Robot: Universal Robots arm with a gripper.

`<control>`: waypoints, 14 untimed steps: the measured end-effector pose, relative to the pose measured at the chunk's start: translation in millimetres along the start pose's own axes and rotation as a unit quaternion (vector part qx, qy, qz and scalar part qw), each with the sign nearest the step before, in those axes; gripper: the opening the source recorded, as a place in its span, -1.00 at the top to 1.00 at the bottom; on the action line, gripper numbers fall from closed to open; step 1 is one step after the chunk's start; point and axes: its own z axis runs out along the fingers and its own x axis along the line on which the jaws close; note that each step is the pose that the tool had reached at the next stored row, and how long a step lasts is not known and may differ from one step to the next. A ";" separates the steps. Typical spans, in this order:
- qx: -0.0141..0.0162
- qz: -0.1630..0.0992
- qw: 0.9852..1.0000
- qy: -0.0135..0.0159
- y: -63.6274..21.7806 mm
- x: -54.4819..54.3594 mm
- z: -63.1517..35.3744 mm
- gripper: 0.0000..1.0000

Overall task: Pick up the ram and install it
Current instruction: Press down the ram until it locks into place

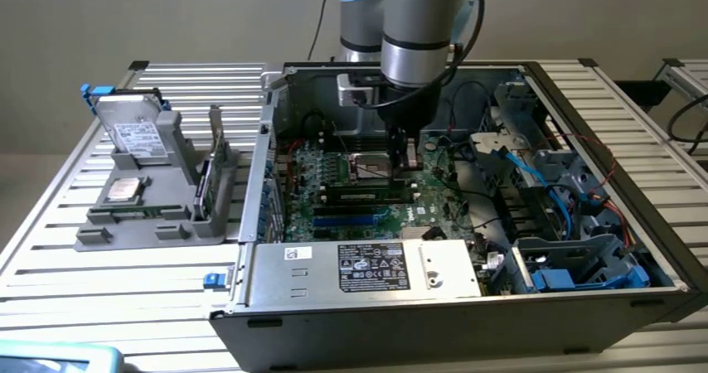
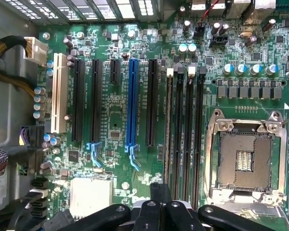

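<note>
Green motherboard, gripper low above it inside the case, fingers closed

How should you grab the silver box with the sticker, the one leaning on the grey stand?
Probably by its two long thin edges, coming from above. The silver box leans on the grey stand, wide stickered face to the front, so that face gives nothing to pinch and the stand blocks the underside.
</note>
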 end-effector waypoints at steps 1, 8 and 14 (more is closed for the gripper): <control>0.000 0.000 1.000 -0.001 -0.3 -0.1 0.5 0.79; 0.001 0.000 1.000 -0.002 2.4 -0.7 3.7 0.79; 0.001 0.000 1.000 -0.001 3.7 -2.1 11.8 0.79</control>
